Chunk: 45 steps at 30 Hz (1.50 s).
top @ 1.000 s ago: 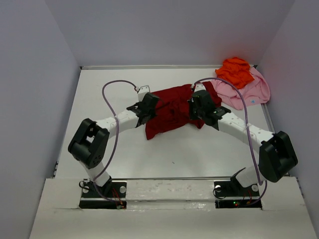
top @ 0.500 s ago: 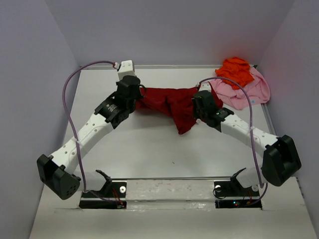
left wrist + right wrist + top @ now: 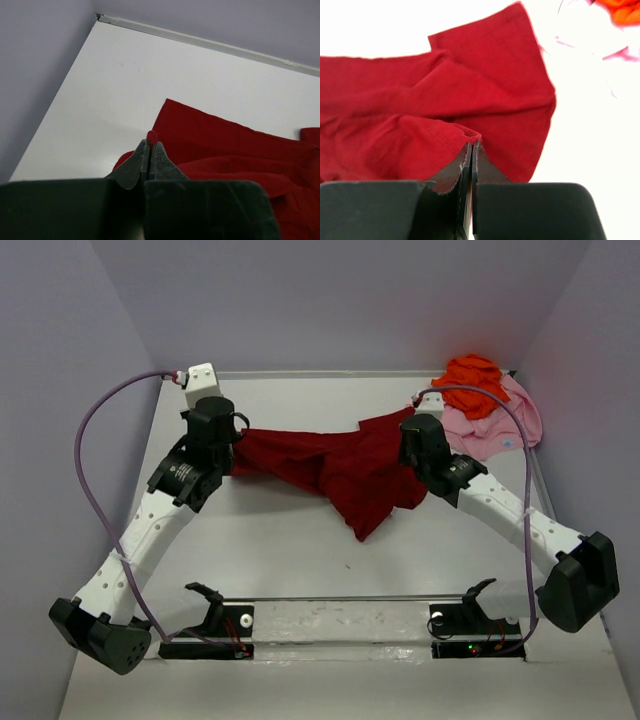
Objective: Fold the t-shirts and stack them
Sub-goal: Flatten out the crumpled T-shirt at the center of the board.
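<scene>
The left gripper (image 3: pixel 236 448), pinched on one edge of the dark red t-shirt (image 3: pixel 340 468), now sits much farther left and farther back on the table (image 3: pixel 270 550) than a second ago, and its arm reaches out long, with the elbow low by the near left corner instead of folded beside the cloth. The right gripper (image 3: pixel 404 440), clamped on the opposite edge, is a little farther right and back. The shirt, earlier a bunched heap between them, is now a wide band with a loose fold drooping to a point mid-span.
</scene>
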Each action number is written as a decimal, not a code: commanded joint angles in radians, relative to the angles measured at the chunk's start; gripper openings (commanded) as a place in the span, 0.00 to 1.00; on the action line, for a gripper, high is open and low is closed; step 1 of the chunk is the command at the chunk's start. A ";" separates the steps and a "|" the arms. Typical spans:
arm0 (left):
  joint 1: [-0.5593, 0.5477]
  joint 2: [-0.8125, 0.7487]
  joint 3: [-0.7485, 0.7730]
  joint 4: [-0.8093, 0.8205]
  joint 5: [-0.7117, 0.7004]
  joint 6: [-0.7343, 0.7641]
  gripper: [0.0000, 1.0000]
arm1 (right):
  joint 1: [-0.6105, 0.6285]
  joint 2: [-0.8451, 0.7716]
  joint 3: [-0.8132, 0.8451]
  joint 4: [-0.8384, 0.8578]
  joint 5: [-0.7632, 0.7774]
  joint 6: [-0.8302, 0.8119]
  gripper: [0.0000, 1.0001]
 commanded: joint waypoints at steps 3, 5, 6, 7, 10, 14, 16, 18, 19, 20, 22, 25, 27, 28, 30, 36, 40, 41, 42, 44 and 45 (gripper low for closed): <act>0.043 -0.041 -0.053 0.043 -0.005 0.045 0.00 | -0.036 0.004 0.172 -0.004 0.092 -0.045 0.00; 0.046 -0.051 -0.059 0.044 0.004 0.045 0.00 | -0.047 0.013 0.249 -0.013 0.098 -0.062 0.00; 0.048 -0.052 -0.062 0.046 0.004 0.045 0.00 | -0.056 0.019 0.281 -0.019 0.104 -0.085 0.00; 0.048 -0.054 -0.065 0.046 0.003 0.045 0.00 | -0.066 0.036 0.315 -0.028 0.113 -0.096 0.00; 0.051 -0.055 -0.070 0.049 0.006 0.045 0.00 | -0.077 0.055 0.438 -0.050 0.112 -0.139 0.00; 0.051 -0.063 -0.068 0.053 0.007 0.049 0.00 | -0.077 0.076 0.522 -0.068 0.118 -0.185 0.00; 0.052 -0.068 -0.068 0.058 0.006 0.051 0.00 | -0.086 0.084 0.547 -0.068 0.130 -0.202 0.00; 0.051 -0.069 -0.068 0.064 0.012 0.056 0.00 | -0.086 0.090 0.564 -0.072 0.132 -0.216 0.00; 0.052 -0.065 -0.062 0.064 0.013 0.054 0.00 | -0.086 0.091 0.582 -0.076 0.132 -0.217 0.00; 0.051 -0.063 -0.059 0.063 0.018 0.054 0.00 | -0.086 0.091 0.591 -0.078 0.132 -0.222 0.00; 0.052 -0.060 -0.054 0.064 0.026 0.051 0.00 | -0.086 0.091 0.613 -0.082 0.132 -0.228 0.00; 0.052 -0.051 -0.043 0.069 0.048 0.049 0.00 | -0.086 0.088 0.654 -0.082 0.153 -0.257 0.00; 0.051 -0.032 -0.045 0.075 0.079 0.049 0.00 | -0.086 0.084 0.679 -0.085 0.149 -0.266 0.00; 0.052 -0.011 -0.051 0.079 0.113 0.042 0.00 | -0.086 0.076 0.682 -0.088 0.143 -0.266 0.00; 0.052 0.014 -0.076 0.096 0.156 0.030 0.00 | -0.086 0.068 0.668 -0.090 0.132 -0.259 0.00; 0.051 0.136 -0.143 0.173 0.367 -0.039 0.00 | -0.086 0.061 0.607 -0.090 0.107 -0.236 0.00; 0.046 0.134 -0.134 0.127 0.392 -0.092 0.00 | -0.086 0.065 0.579 -0.090 0.106 -0.228 0.00; 0.046 0.117 -0.146 0.127 0.382 -0.098 0.00 | -0.086 0.065 0.576 -0.090 0.112 -0.231 0.00; 0.046 0.095 -0.157 0.122 0.372 -0.104 0.00 | -0.086 0.064 0.571 -0.090 0.115 -0.232 0.00; 0.046 0.023 -0.185 0.101 0.319 -0.102 0.00 | -0.086 0.052 0.551 -0.094 0.132 -0.228 0.00; 0.046 0.000 -0.188 0.087 0.285 -0.098 0.00 | -0.086 0.044 0.541 -0.096 0.141 -0.216 0.00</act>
